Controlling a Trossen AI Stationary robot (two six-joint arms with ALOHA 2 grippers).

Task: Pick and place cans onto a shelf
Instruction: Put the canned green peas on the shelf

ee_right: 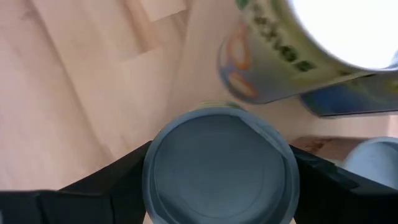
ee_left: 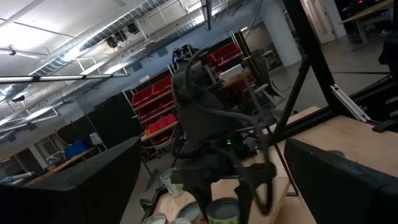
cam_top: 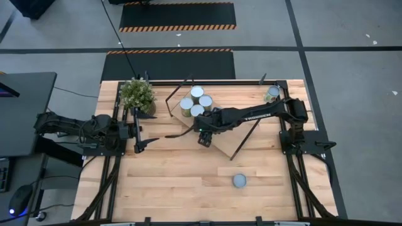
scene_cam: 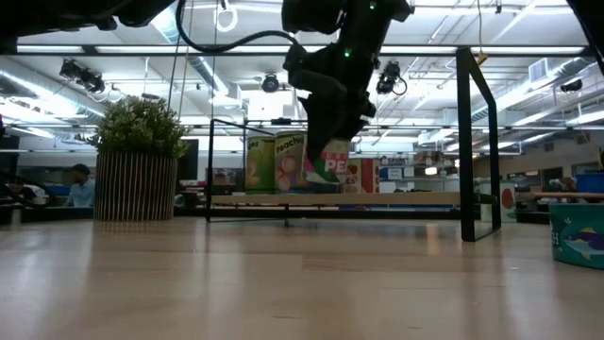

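The shelf (cam_top: 233, 135) is a light-wood board with black frame legs, lying aslant across the table's middle; it also shows in the low view (scene_cam: 396, 199). Several cans (cam_top: 197, 100) stand on its far left end on their bases. My right gripper (cam_top: 203, 130) is just near of them, shut on a green-labelled can (scene_cam: 329, 162) with a grey top (ee_right: 221, 165). My left gripper (cam_top: 146, 133) waits open and empty at the table's left, near the plant. My right gripper pinches the can between its two fingers (ee_right: 118, 183), on opposite sides of its wall just under the top rim (ee_right: 149, 169). The fingers come from above, pointing down. The can hangs below them, slightly tilted, just clear of the shelf board.
A leafy potted plant (cam_top: 137, 95) stands at the far left, beside the shelf's end. One can (cam_top: 272, 93) stands at the table's far right corner and another (cam_top: 239, 181) on the near right tabletop. The shelf's black frame legs (scene_cam: 465, 142) rise at both ends.
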